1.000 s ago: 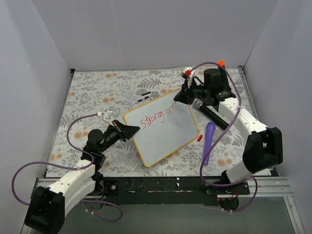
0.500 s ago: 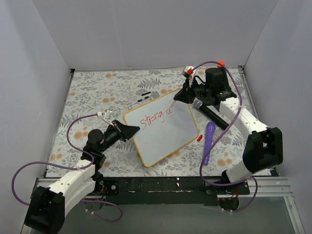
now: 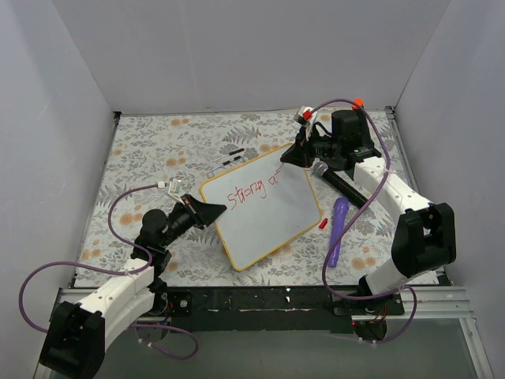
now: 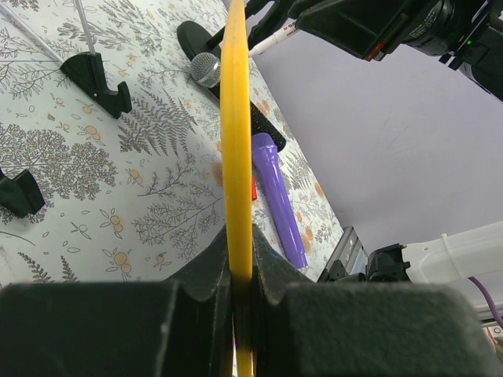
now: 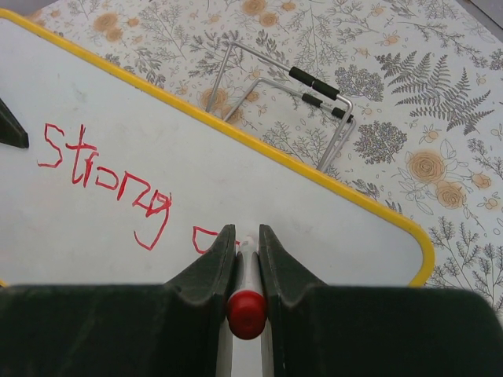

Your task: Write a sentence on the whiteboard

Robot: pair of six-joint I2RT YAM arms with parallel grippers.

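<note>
The whiteboard [image 3: 264, 217], white with a yellow frame, is held tilted above the floral tabletop. My left gripper [image 3: 207, 212] is shut on its left edge; in the left wrist view the yellow frame [image 4: 236, 141] runs edge-on between the pads of that gripper [image 4: 240, 271]. The sentence [image 3: 251, 189] reads "Strong" in red plus the start of a letter [image 5: 106, 177]. My right gripper [image 3: 290, 158] is shut on a white marker with a red end [image 5: 247, 306]. The marker's tip touches the board just right of the last red stroke and sticks out past the pads of the right gripper [image 5: 242, 236].
A black microphone [image 3: 339, 185], a purple cylinder [image 3: 338, 229] and a small red cap [image 3: 323, 224] lie right of the board. A wire stand with black tips [image 5: 306, 98] lies beyond its far edge. Black clip feet [image 4: 98, 75] rest on the cloth.
The red mark after "Strong" has grown by a small stroke as the right gripper shifted slightly. The left gripper and the board have not moved.
</note>
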